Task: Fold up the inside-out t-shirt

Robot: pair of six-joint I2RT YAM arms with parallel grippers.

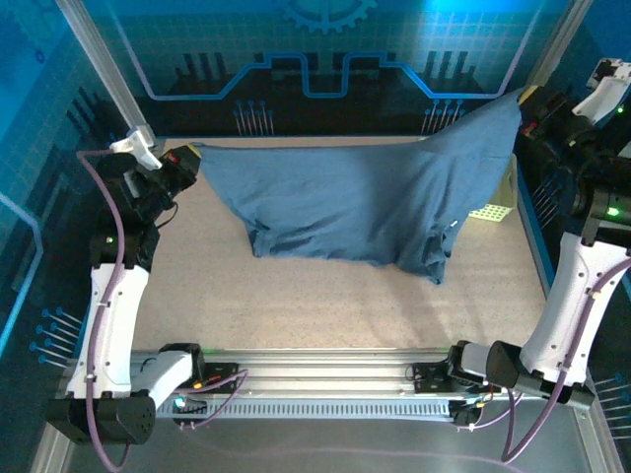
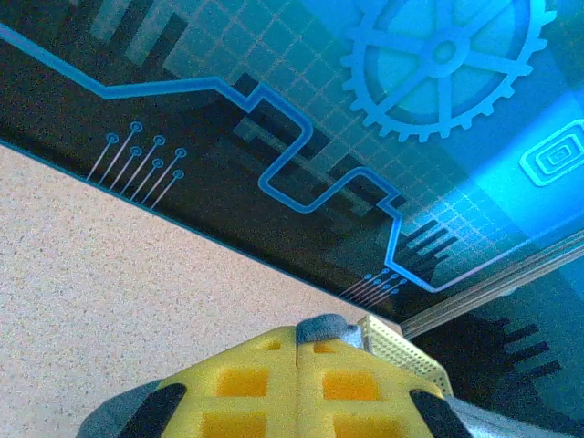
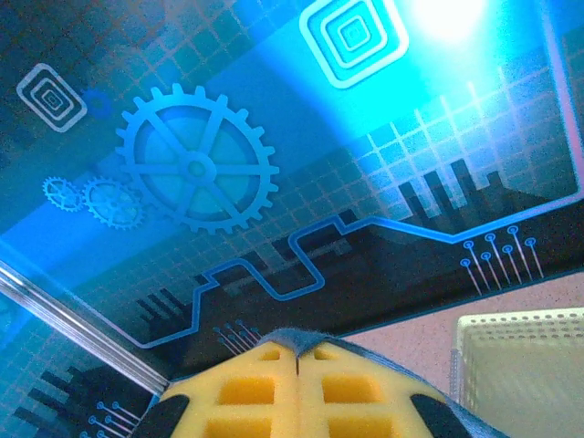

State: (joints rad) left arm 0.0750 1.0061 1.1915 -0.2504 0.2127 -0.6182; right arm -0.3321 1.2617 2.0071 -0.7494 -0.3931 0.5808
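Clenched on one top corner of the inside-out t-shirt [image 1: 365, 202] with the left gripper [image 1: 189, 163], on the other with the right gripper [image 1: 525, 103]. Hanging spread above the table [image 1: 296, 296], partly hiding the basket [image 1: 491, 212].

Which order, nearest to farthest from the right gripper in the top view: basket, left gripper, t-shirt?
1. t-shirt: corner pinched in the right gripper itself.
2. basket: on the table at right, close by.
3. left gripper: far left, pinching the opposite corner.

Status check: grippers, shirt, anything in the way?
Both shut on t-shirt: left gripper, right gripper. Shirt hangs stretched between them over table. Pale basket partly hidden behind its right side.
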